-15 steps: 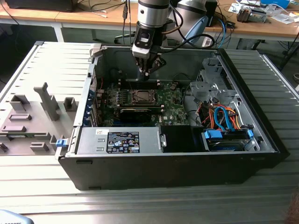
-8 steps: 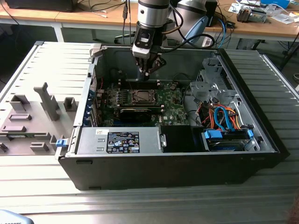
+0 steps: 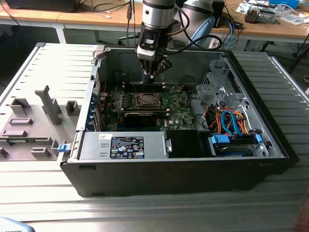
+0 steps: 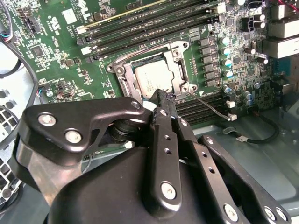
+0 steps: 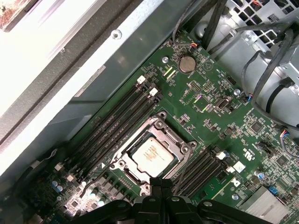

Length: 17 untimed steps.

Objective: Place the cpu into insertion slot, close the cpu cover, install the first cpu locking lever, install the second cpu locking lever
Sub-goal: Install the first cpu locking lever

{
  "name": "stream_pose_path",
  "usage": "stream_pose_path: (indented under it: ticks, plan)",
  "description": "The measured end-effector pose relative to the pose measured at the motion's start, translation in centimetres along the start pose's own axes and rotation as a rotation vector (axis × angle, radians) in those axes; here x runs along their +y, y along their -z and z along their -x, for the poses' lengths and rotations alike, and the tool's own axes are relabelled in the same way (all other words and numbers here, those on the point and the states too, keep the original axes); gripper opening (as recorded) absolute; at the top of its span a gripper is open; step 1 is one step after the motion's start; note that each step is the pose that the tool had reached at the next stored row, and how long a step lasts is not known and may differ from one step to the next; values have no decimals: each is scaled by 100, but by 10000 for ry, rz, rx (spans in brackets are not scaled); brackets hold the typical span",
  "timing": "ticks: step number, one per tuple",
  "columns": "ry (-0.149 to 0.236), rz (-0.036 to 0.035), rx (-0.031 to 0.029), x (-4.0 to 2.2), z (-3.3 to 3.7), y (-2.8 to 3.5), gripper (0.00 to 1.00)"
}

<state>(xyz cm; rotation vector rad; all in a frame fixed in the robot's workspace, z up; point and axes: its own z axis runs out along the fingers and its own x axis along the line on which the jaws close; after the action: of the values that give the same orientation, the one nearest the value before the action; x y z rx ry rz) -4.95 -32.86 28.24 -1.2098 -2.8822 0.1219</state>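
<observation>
Silver arm (image 3: 158,12) ends in black, screw-studded pincer (image 4: 164,96).

Tool (image 4: 164,96), tips together, just above the cpu cover (image 4: 177,66) edge, the cpu (image 4: 150,78) inside its window.

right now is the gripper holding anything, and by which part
Nothing is held: the gripper is shut and empty, its tip close to the cpu.

one gripper (image 3: 153,77), one open computer case (image 3: 183,176) and one green circuit board (image 5: 219,130). there is one cpu (image 5: 152,156), one insertion slot (image 3: 145,100), one cpu cover (image 5: 140,134) framing the chip, two thin wire levers (image 4: 210,106), one round coin battery (image 5: 186,64) and several grey fixture blocks (image 3: 34,130), counted across the exterior view and both wrist views
</observation>
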Motion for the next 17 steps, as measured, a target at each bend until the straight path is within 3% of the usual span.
stream_pose_path:
  ticks: [17]
  plan:
    - [146,2,-11,0,0,0,11]
